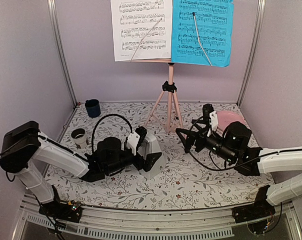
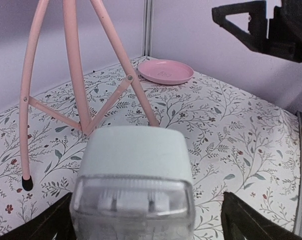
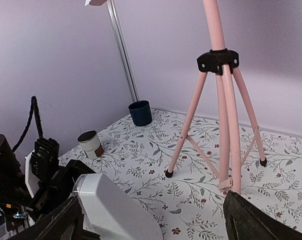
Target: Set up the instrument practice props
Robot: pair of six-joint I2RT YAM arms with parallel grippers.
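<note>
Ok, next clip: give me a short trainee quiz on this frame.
1. True or false: in the top view, the blue sheet sits right of the white sheet on the stand.
2. What sits between the left pincer's fingers? A cup, B metronome, C plate.
3. Fill in: the right pincer is ___.
Key: 1 true; 2 B; 3 open.
</note>
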